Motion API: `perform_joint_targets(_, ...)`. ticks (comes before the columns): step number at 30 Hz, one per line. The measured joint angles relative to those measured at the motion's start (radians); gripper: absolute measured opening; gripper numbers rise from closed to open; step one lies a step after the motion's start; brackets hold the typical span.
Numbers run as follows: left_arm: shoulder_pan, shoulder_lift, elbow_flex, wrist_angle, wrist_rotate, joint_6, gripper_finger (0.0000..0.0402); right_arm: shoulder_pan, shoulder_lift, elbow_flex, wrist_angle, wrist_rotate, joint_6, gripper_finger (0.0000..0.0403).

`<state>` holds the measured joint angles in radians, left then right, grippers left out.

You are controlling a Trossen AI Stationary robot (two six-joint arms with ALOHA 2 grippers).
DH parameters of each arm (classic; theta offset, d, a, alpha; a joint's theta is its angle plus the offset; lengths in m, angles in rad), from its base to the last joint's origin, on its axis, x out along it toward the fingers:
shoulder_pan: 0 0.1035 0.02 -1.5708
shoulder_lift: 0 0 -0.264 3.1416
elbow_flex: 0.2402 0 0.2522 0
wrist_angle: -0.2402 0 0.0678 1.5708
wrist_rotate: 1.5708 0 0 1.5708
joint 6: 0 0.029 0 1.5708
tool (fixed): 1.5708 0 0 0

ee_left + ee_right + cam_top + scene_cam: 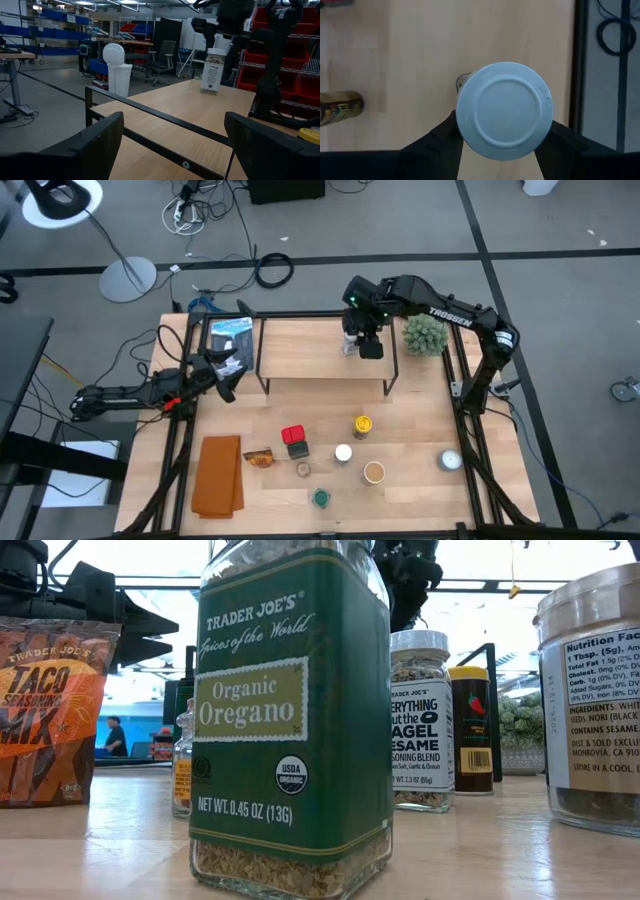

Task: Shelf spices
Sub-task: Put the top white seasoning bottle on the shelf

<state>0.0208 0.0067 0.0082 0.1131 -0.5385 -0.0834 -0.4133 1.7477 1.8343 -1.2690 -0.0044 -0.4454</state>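
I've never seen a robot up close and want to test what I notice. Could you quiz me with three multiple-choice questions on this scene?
1. Where does the jar at the right tool stand?
A. on the shelf
B. in a basket
C. in a drawer

2. What colour is the tin on the table?
A. blue
B. red
C. black

3. How is the left tool?
A. shut on a jar
B. shut on a tin
C. open, empty

Answers:
1 A: the jar, gripped by the right tool, stands on the shelf.
2 B: the tin is red.
3 C: the left tool has its fingers apart with nothing between them.
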Motion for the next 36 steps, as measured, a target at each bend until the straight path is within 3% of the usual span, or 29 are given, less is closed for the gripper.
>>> perform_joint_targets(12, 0.000, 0.000, 0.000, 0.000, 0.000, 0.000, 0.0351, -0.105, -0.001, -0.001, -0.004, 0.004, 0.098, 0.0205)
perform_joint_targets(20, 0.000, 0.000, 0.000, 0.000, 0.000, 0.000, 0.0351, -0.101, -0.002, -0.001, -0.005, -0.013, 0.107, 0.0212)
perform_joint_targets(36, 0.000, 0.000, 0.000, 0.000, 0.000, 0.000, 0.0351, -0.098, -0.002, -0.003, -0.008, -0.026, 0.085, 0.0261)
